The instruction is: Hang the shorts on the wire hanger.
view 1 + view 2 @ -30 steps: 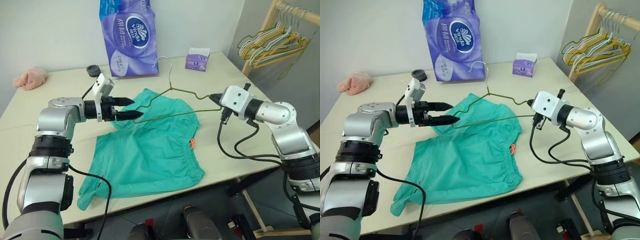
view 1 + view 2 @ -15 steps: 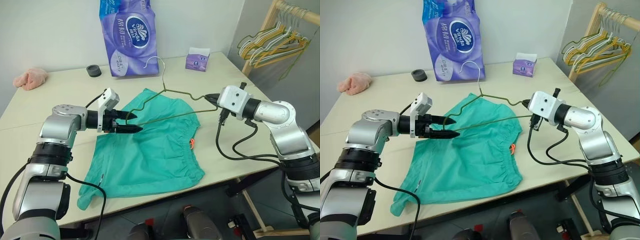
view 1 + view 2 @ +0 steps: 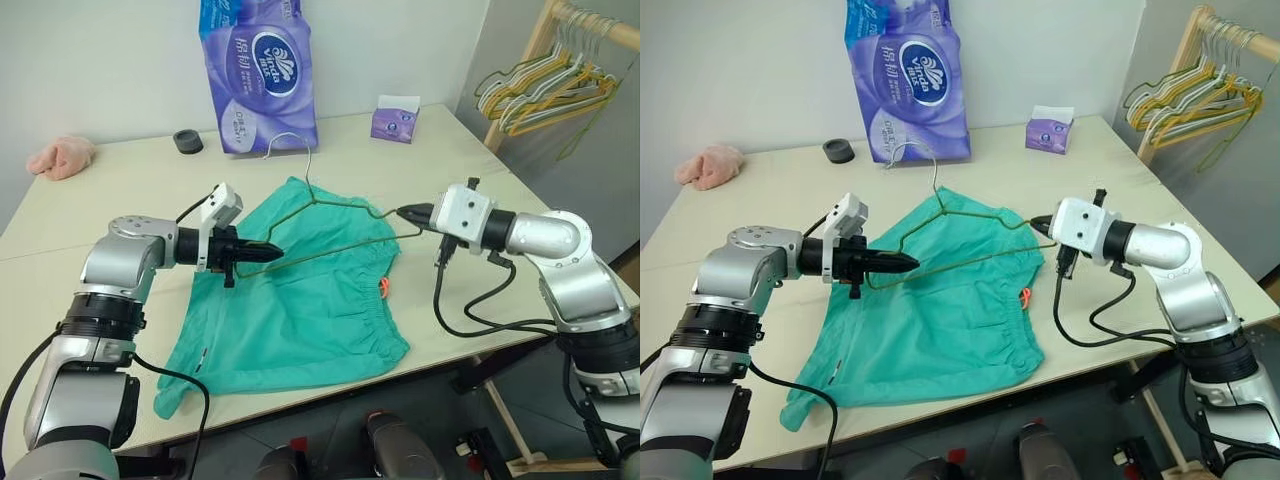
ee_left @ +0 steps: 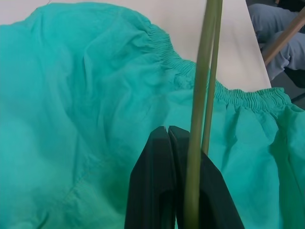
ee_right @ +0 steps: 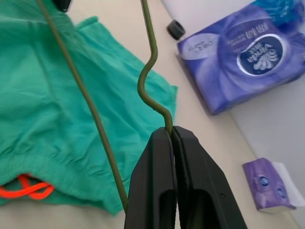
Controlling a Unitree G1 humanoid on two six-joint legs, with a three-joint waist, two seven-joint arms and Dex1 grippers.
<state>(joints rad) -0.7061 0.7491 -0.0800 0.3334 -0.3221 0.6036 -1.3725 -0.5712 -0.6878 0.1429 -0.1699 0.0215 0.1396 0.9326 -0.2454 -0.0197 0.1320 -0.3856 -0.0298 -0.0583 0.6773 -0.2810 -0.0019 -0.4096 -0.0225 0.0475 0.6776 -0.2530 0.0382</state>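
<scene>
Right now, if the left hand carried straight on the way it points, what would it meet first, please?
Probably the shorts: the left hand, shut at the wire hanger, points across the table, angled slightly down, over the teal fabric. Depth is unclear; it might skim above them toward the right hand.

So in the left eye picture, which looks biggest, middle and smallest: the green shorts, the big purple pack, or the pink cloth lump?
1. The shorts, spread over the table.
2. The purple pack, though it stands farther back, so it may really be closer in size.
3. The pink cloth lump, plainly smallest.

Pale beige table (image 3: 120, 190) against a plain white wall (image 3: 100, 60) (wooden clothes rack (image 3: 530, 45) at right)
</scene>
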